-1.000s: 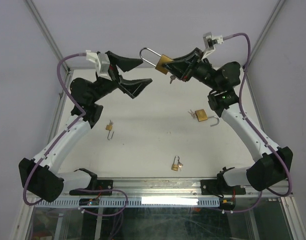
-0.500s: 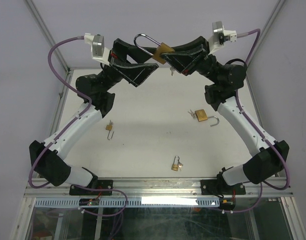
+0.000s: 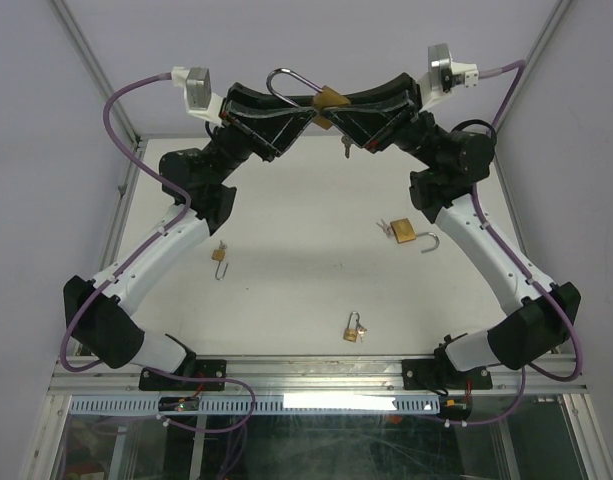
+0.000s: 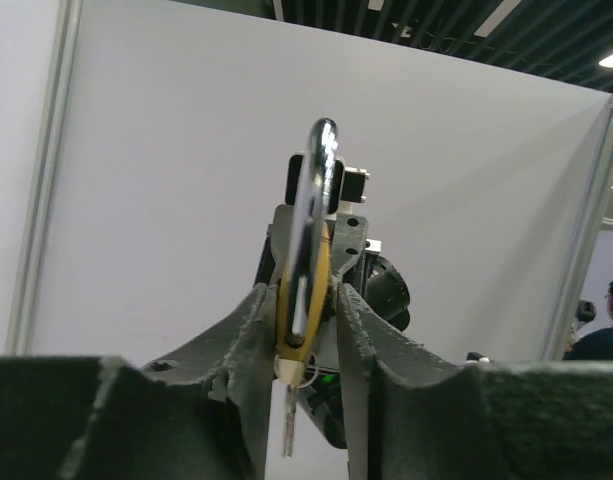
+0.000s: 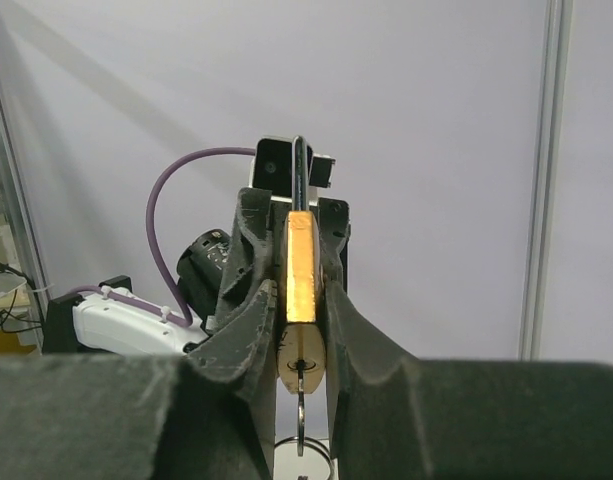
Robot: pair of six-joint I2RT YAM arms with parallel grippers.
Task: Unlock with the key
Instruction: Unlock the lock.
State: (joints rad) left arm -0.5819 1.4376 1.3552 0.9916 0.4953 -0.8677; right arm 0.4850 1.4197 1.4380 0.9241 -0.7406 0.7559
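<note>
I count four brass padlocks with steel shackles. One raised padlock (image 3: 332, 99) is at the top centre of the frame. Three lie on the white table (image 3: 286, 200): a small padlock (image 3: 218, 254) centre left, a larger padlock (image 3: 404, 234) centre right and a third padlock (image 3: 352, 331) lower centre. I see one silver key (image 3: 344, 149) hanging under the raised one; any keys by the others are too small for me to count. There are two black grippers: the left gripper (image 4: 306, 310) and the right gripper (image 5: 298, 290).

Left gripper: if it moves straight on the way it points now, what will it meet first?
The left gripper clamps the padlock. Straight beyond that, it would most likely run into the right gripper, which grips the same padlock from the opposite side.
</note>
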